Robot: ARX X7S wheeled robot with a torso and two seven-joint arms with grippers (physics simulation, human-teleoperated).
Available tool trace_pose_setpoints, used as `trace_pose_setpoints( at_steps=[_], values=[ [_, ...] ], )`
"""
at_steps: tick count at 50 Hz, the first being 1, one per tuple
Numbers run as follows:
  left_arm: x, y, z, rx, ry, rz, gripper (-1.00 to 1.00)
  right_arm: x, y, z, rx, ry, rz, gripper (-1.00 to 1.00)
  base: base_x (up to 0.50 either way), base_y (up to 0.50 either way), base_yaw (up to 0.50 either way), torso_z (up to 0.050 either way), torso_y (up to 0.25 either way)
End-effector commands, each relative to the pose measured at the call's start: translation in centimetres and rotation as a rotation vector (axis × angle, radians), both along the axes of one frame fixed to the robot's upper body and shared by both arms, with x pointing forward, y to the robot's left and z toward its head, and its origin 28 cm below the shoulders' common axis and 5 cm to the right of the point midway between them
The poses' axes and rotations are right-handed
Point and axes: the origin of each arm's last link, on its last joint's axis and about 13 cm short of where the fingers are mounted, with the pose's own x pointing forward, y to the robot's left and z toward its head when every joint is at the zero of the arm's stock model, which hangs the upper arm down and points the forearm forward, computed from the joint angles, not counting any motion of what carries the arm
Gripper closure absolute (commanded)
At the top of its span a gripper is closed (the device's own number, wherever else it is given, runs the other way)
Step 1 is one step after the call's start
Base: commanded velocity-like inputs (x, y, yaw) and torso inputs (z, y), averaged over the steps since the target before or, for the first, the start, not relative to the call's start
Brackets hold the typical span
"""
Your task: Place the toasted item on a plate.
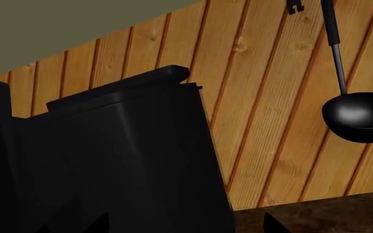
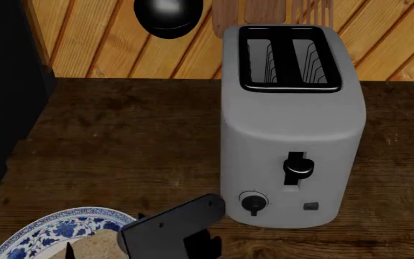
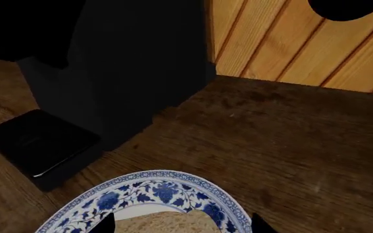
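Left wrist view: a tall black appliance [image 1: 122,160] fills most of the frame, its flat lid edge showing near the middle. Behind it runs a wall of slanted wooden planks [image 1: 264,97], and a black ladle [image 1: 358,116] hangs from a dark handle against those planks. A strip of dark brown worktop [image 1: 316,213] shows beyond the appliance. Dark tips of the left pincer [image 1: 186,225] poke in at the frame edge; how far they stand apart cannot be told.

Head view: a grey two-slot toaster [image 2: 293,135] stands on the wooden worktop, at 1 o'clock from the frame's middle, slots bare, lever and dial on its near face. The ladle's bowl hangs at 11 o'clock against the planks, with wooden utensils [image 2: 264,13] behind the toaster. The black appliance edges the 9 o'clock side. At 7 o'clock lies the blue-patterned plate [image 2: 56,229], with the slice of bread [image 2: 95,245] on it. A black arm link sits at 6 o'clock, just beside the toaster's foot, covering part of the bread.

Right wrist view: the plate's floral rim curves below the camera, the bread resting on its white centre. Two dark tips of the right pincer [image 3: 183,224] flank the bread, spread wide, not gripping it. Beyond are the black appliance, its flat black base tray [image 3: 37,141] and bare worktop.
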Motion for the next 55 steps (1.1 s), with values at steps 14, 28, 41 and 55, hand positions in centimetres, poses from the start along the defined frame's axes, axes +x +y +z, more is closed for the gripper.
trace_pose_setpoints(
  at_steps=[14,28,41,55],
  values=[
    [0.0,0.0,0.3,0.006,-0.003,-0.002,-1.00,1.2,-2.4,6.1,-0.026,-0.242,-0.122,-1.00,0.00,0.00,0.00,0.000,0.001],
    [-0.1,0.1,0.7,0.009,-0.011,-0.001,-1.00,3.4,-6.4,10.9,-0.074,-0.407,-0.335,-1.00,0.00,0.00,0.00,0.000,0.000],
    [-1.1,0.4,2.5,0.032,-0.039,0.006,-1.00,1.0,-9.6,14.2,-0.076,-0.504,-0.486,-1.00,0.00,0.00,0.00,0.000,0.000],
    [-3.0,0.0,5.2,0.088,-0.084,0.006,-1.00,-0.6,-11.4,15.0,-0.076,-0.548,-0.575,-1.00,0.00,0.00,0.00,0.000,0.000]
  ],
)
